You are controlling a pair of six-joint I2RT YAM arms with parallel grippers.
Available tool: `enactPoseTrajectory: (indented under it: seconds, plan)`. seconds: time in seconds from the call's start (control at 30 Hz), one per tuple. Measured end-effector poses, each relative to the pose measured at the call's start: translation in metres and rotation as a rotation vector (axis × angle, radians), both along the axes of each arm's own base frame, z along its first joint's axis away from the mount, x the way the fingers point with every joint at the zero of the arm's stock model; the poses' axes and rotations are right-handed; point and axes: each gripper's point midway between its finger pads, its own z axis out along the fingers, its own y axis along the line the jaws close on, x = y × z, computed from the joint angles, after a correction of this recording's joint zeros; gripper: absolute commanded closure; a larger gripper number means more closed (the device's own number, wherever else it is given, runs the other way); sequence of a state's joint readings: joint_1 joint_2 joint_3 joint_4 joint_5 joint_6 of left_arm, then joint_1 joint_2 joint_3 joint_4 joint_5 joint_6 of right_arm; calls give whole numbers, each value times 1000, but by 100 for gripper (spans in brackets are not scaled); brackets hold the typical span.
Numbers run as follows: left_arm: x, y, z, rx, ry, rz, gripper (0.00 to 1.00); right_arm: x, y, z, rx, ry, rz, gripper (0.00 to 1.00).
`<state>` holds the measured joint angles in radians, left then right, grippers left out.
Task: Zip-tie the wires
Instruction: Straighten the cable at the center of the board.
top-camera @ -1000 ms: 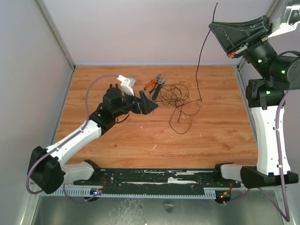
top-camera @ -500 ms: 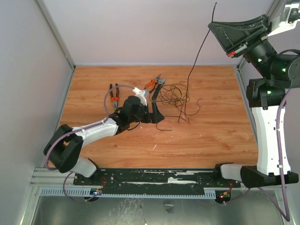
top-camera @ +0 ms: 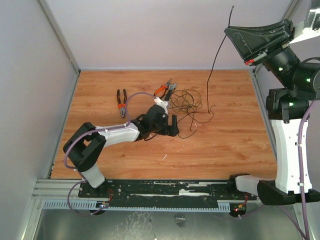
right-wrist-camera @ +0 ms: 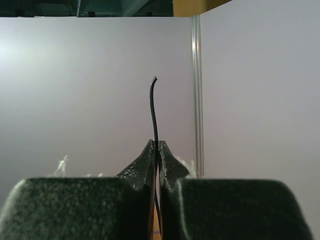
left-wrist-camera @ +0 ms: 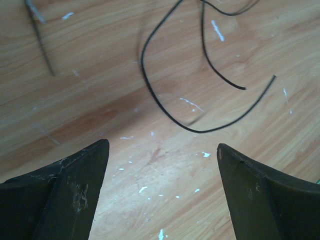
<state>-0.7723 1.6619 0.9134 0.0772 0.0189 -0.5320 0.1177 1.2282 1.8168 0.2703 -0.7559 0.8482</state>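
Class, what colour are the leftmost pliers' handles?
Orange and black; small metal pliers, best in top view.

Your left arm has pulled its elbow in toward the base and swung its wrist to the right. The left gripper [top-camera: 173,125] now sits low over the table [top-camera: 225,145], at the near edge of the wires [top-camera: 186,102]. That move has uncovered the black-and-orange pliers [top-camera: 121,102] on the left. The wires' near loop now lies drawn in shorter. Your right gripper [top-camera: 228,31] has drifted slightly right, carrying the raised strand with it.
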Motion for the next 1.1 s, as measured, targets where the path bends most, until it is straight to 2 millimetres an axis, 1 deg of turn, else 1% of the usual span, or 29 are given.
enactPoseTrajectory:
  seconds: [0.13, 0.33, 0.47, 0.57, 0.63, 0.7, 0.83, 0.97, 1.1]
  plan:
    - [-8, -15, 8, 9, -44, -70, 5, 3, 0, -2, -6, 6, -6, 100]
    - [-16, -31, 20, -17, -106, -178, 5, 11, 1, -7, -12, 27, -9, 100]
    - [-22, -44, 30, -37, -131, -242, 5, 13, 1, -8, -15, 35, -12, 100]
    - [-25, -59, 38, -51, -153, -288, 6, 13, 1, -9, -18, 34, -15, 100]
    - [-27, -69, 38, -50, -164, -318, 6, 14, 1, -10, -20, 34, -18, 100]
    - [-30, -79, 34, -41, -166, -349, 6, 15, 1, -11, -23, 37, -21, 100]
    - [-41, -91, 14, 0, -146, -413, 6, 16, 1, -12, -27, 46, -24, 100]
    - [-50, -91, -3, 42, -123, -450, 6, 17, 1, -14, -29, 53, -26, 100]
    - [-51, -91, -9, 78, -135, -467, 6, 18, 1, -14, -30, 55, -26, 100]
